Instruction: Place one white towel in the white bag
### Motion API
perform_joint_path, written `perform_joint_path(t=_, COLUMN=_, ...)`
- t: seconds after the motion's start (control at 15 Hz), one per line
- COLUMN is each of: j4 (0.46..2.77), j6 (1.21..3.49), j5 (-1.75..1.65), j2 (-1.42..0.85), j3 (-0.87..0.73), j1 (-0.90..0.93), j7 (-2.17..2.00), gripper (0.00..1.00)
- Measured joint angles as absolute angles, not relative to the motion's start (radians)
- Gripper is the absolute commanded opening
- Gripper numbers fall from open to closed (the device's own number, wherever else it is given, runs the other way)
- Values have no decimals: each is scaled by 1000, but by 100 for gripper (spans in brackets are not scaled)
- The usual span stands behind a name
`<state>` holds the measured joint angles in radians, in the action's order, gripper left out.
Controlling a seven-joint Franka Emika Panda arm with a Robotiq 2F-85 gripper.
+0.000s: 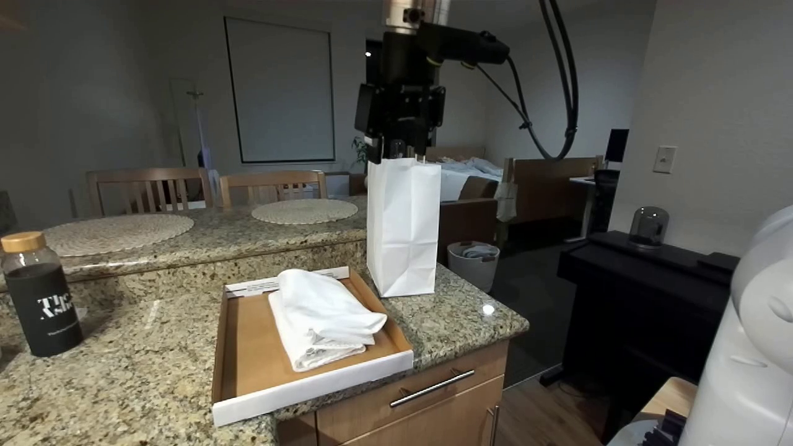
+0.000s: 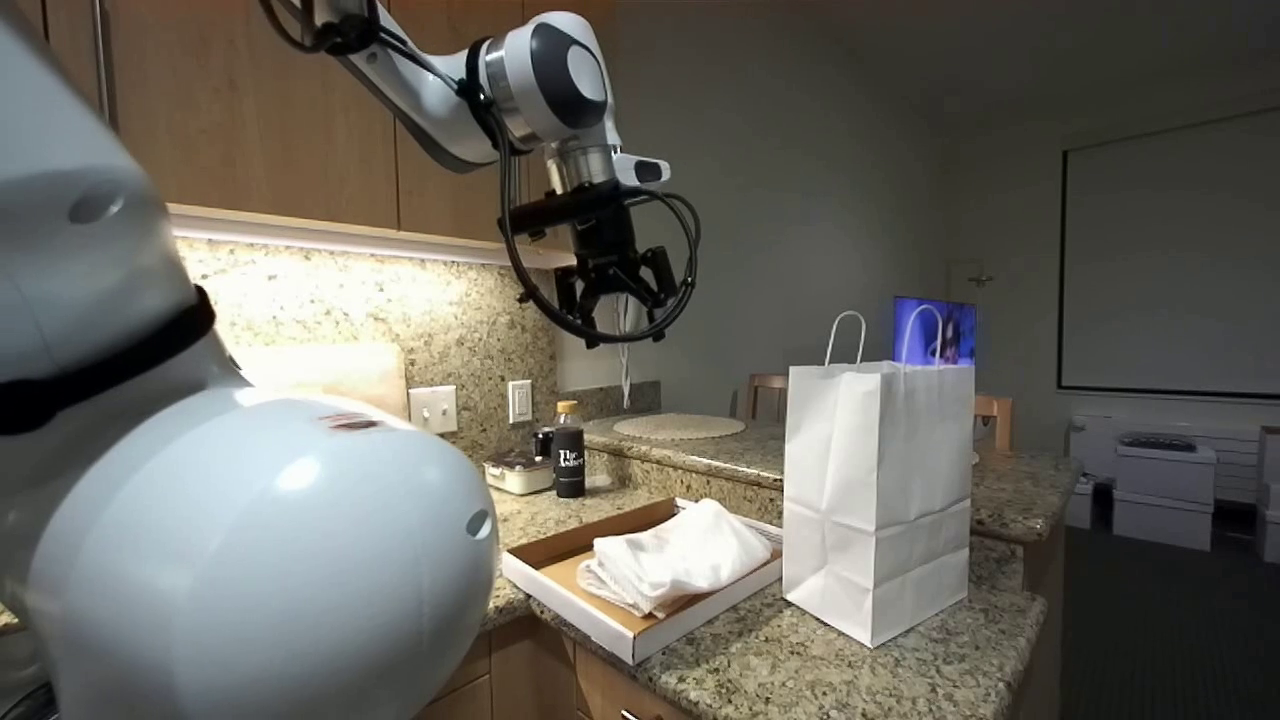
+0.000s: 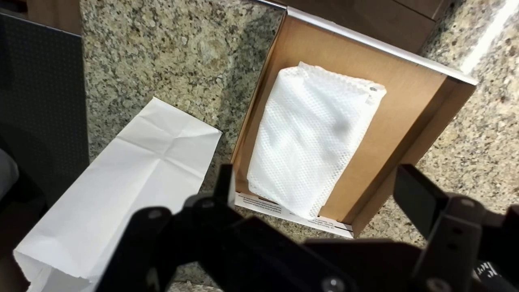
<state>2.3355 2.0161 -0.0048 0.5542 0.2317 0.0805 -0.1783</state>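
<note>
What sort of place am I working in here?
Probably a home kitchen: there's a speckled stone counter, wooden wall cabinets above it, and a round woven placemat on the raised ledge.

Paper bag [image 2: 865,495], textured cloth towel [image 3: 312,138]

Open air btwn tool [image 3: 318,185] & white towels [image 3: 308,134] per wrist view, jaws spread wide. Low walls of tray [image 3: 399,115] ring the towels: tight toward white bag [image 2: 880,500], w/ bare tray floor giving more room opp. Bag's the tall obstacle, just beside tray w/ a narrow strip of bench [image 3: 182,61] btwn. Its mouth faces up under 2 upright handles [image 2: 924,308]; can't tell how wide it gapes. Raised ledge [image 1: 223,232] backs tray & bag in both exterior views. Bottle [image 1: 42,303] stands well apart from towels. Cable [image 1: 570,132] loops beside tool.
</note>
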Motion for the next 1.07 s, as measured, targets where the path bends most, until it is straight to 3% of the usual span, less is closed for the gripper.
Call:
perform_joint_path(t=0.53, j4=2155, j6=2084, j5=-7, j2=295, j3=290, j1=99, j7=-280, gripper=100)
perform_joint_path(t=1.07, j4=1997, j6=1970, j5=-64, j2=0, j3=289, j1=119, j7=-289, gripper=100)
